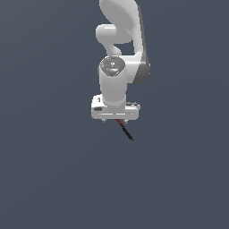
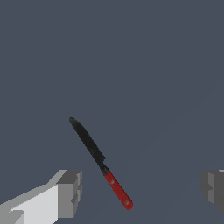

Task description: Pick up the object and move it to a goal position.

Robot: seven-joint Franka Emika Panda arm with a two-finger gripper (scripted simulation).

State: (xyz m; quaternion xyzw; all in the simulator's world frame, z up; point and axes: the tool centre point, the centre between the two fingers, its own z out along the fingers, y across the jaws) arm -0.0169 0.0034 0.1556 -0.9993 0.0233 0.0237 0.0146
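Just one stick (image 2: 98,159), black with a red end, lying between the spread fingers (image 2: 68,193) of one gripper (image 1: 115,120); untouched, perhaps, pointing toward five o'clock in the exterior view.

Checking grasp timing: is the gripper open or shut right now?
Open. In the wrist view the gripper shows both fingertips spread wide, with the knife-like object lying between them, untouched.
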